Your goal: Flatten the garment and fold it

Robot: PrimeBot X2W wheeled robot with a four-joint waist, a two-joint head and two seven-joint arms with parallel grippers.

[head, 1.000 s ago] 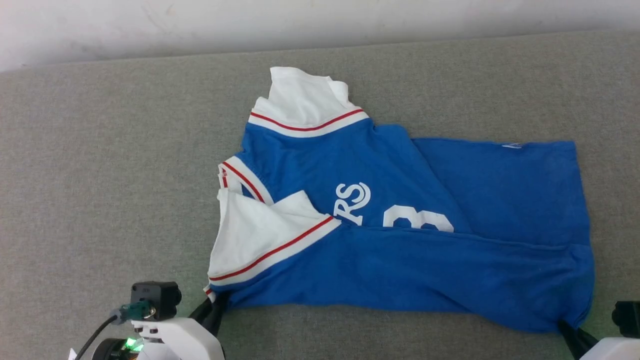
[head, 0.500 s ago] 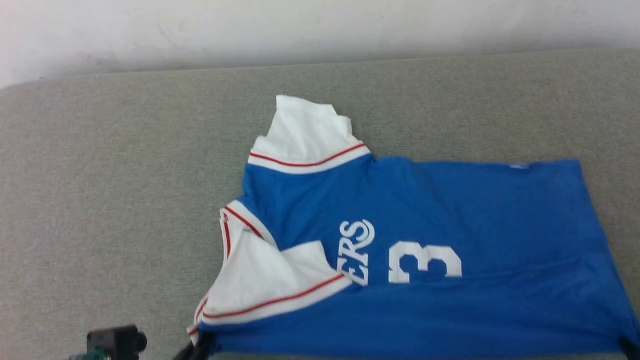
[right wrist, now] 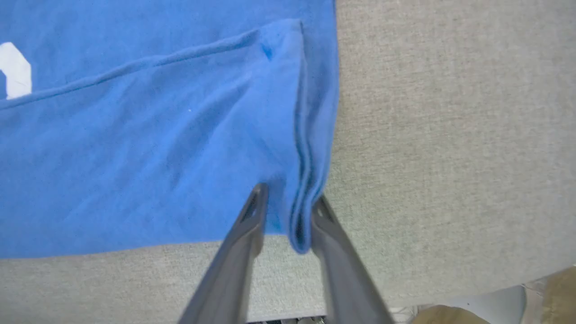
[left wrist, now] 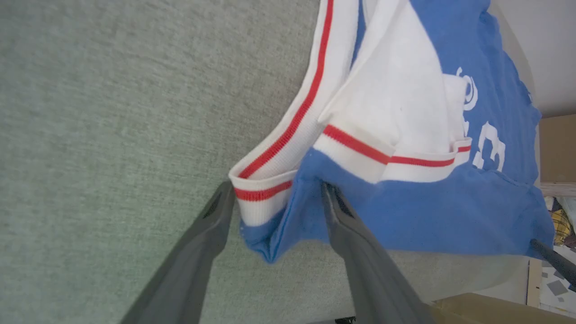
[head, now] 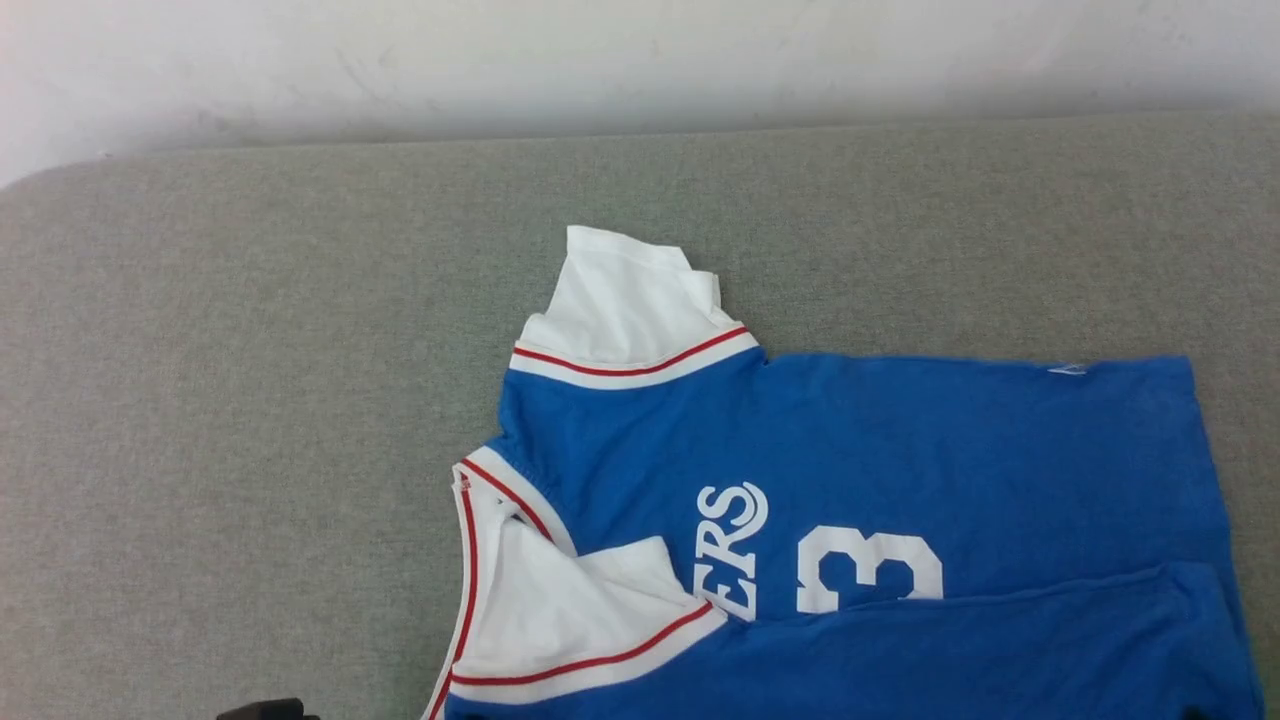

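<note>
Jersey lying sideways on grey cushion, a gripper at each near corner.

Left gripper [left wrist: 276, 186] has its fingers spread wide, with the striped trim and blue corner of the garment [head: 850, 450] lying loose between them. The garment lies on the grey cushion [head: 250, 400] below a pale wall [head: 600, 60], neck end to the left. One white sleeve [head: 630, 300] points toward the wall and the other [head: 560, 610] is folded in over the chest. Next come the white letters "ERS" [head: 730, 550] and the number 3 [head: 870, 570], whose lower edge is covered by a blue flap [head: 1000, 640] folded up from the near side. At the right hem, the right gripper [right wrist: 290, 193] has its fingers partly apart astride the doubled hem corner.
</note>
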